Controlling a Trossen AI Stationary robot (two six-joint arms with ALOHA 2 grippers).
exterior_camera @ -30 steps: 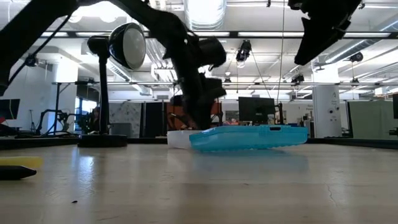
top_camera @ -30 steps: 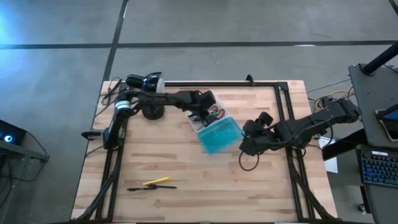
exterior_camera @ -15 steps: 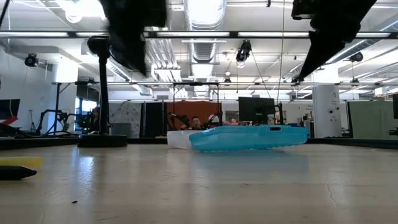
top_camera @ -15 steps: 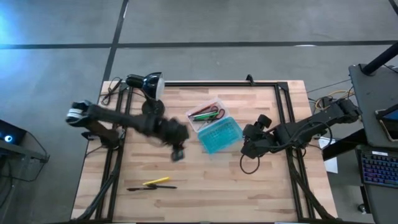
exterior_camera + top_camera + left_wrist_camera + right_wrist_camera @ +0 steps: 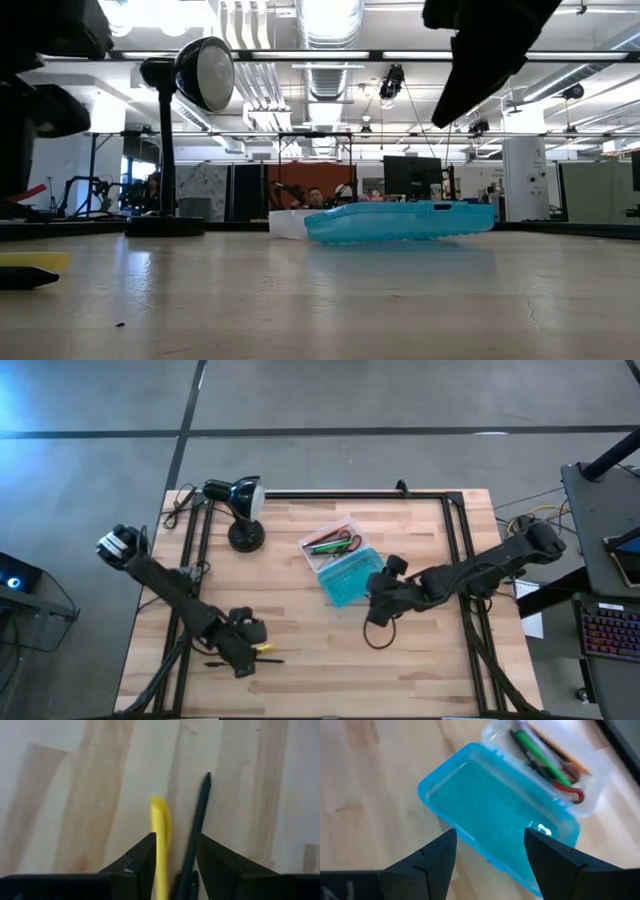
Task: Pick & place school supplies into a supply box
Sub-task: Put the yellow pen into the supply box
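Note:
The supply box lies open on the table: teal half (image 5: 352, 578) (image 5: 490, 805), clear half (image 5: 333, 542) with red-handled scissors (image 5: 570, 794), a green marker (image 5: 532, 747) and an orange pencil in it. A yellow pencil (image 5: 161, 835) and a dark pen (image 5: 200, 815) lie side by side on the wood near the table's near left corner. My left gripper (image 5: 176, 837) (image 5: 243, 648) hovers open over those two, fingers on either side, touching nothing. My right gripper (image 5: 490, 834) (image 5: 376, 600) is open, raised just beyond the teal half's near right side.
A black desk lamp (image 5: 240, 500) (image 5: 195, 75) stands at the far left of the table. A black frame (image 5: 455, 540) runs along the far and right edges. Bare wood (image 5: 330, 660) lies between the two grippers, near the front edge.
My left arm has swung away from the clear half of the box, across the table toward the near left corner, and now stands over the yellow pencil and dark pen. My right gripper has moved toward the table's left, closer to the teal half.

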